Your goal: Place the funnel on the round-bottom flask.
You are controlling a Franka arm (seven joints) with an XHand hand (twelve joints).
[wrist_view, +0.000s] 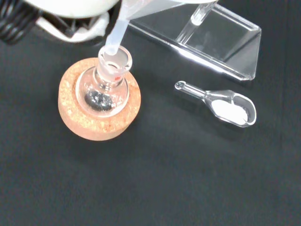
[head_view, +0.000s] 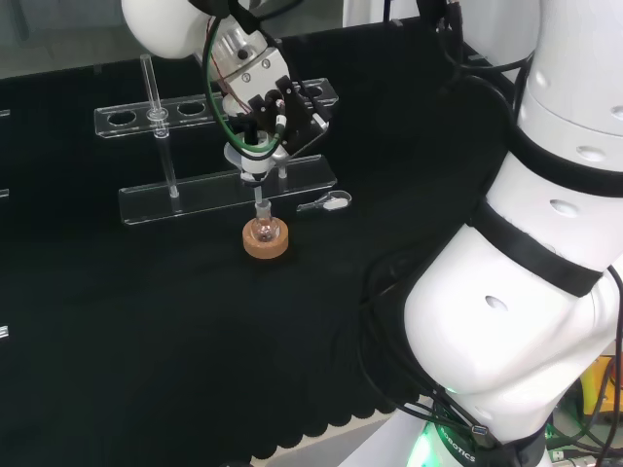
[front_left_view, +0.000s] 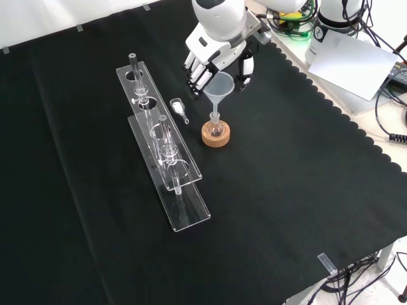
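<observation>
With the fingers (front_left_view: 198, 71) pinching the clear plastic funnel (front_left_view: 219, 86), lower its stem straight into the small round-bottom glass flask (wrist_view: 104, 92) on the cork ring (wrist_view: 99, 106).

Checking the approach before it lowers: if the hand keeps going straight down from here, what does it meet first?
Most likely the flask on its cork ring: the funnel in the hand has its stem tip at the flask's mouth. How far in the tip sits is unclear.
</observation>
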